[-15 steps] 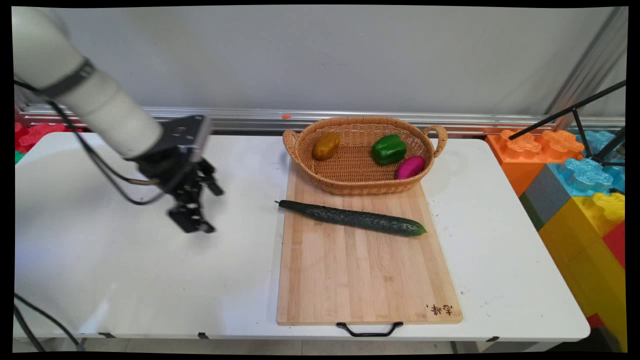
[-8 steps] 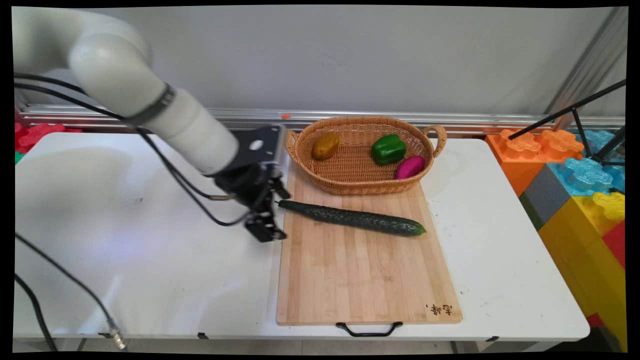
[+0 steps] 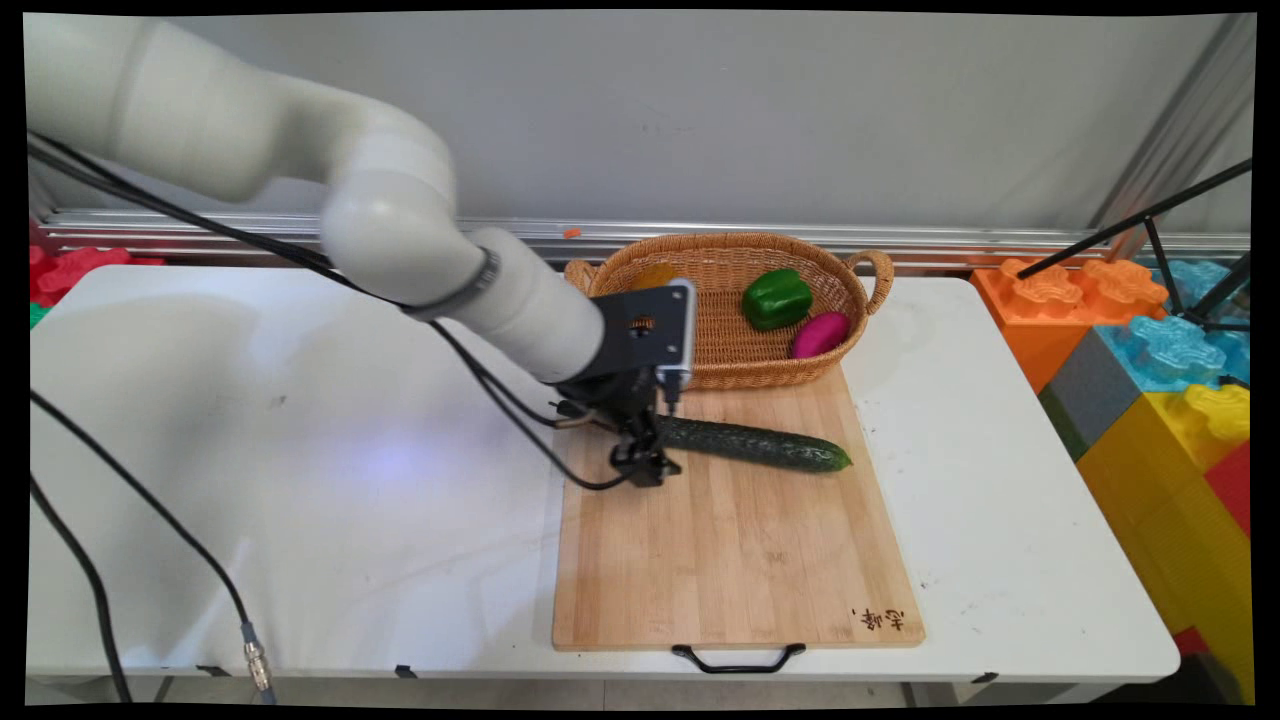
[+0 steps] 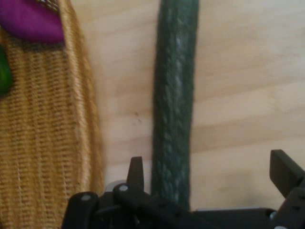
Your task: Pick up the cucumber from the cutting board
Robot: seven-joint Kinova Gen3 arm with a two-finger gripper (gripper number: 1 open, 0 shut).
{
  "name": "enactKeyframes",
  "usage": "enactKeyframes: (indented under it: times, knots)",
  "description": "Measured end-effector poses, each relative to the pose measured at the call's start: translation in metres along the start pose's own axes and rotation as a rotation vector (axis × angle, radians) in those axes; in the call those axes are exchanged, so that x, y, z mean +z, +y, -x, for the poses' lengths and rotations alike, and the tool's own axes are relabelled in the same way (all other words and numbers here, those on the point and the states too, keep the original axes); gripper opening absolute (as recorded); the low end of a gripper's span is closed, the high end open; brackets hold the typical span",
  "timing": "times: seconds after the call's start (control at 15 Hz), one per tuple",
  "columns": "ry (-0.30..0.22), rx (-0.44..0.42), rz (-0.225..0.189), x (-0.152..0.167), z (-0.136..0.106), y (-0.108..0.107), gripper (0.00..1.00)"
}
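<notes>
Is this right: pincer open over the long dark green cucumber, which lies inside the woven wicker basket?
Not quite. The open pincer does straddle the long dark green cucumber, but the cucumber lies on the light bamboo cutting board, beside the woven wicker basket, not inside it. The main view shows this; the hand view confirms it.

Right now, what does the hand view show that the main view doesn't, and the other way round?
Only the hand view: the gripper open, one finger each side of the cucumber.

Only the main view: the whole board, table, pepper clearly, and the cucumber's far tip.

Both: cucumber lying on the board, basket beside it, and the magenta piece inside the basket.
</notes>
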Motion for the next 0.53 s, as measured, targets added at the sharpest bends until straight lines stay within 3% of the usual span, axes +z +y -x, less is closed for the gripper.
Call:
enactKeyframes:
  times: [0.2, 0.53]
  knots:
    - [-0.007, 0.018, -0.028, 0.026, -0.009, -0.002, 1.0]
    - [-0.018, 0.034, -0.04, 0.058, -0.02, -0.002, 1.0]
